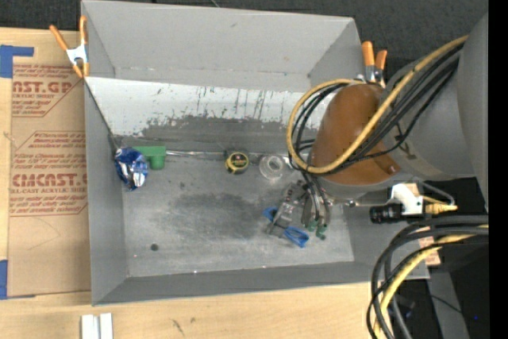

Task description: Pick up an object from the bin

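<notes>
The gripper (306, 212) hangs over a flat blue plastic piece (294, 236), near right in the metal bin (198, 222); whether it is open or closed cannot be told.

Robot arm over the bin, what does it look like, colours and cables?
A thick grey arm ends in a rounded orange-brown cover. Black and yellow cables loop around it. The hand below is small, dark and metallic.

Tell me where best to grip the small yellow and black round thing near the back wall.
Probably grip the yellow round thing across its body, straight from above: it lies low and apart, with bare bin floor left and in front.
</notes>
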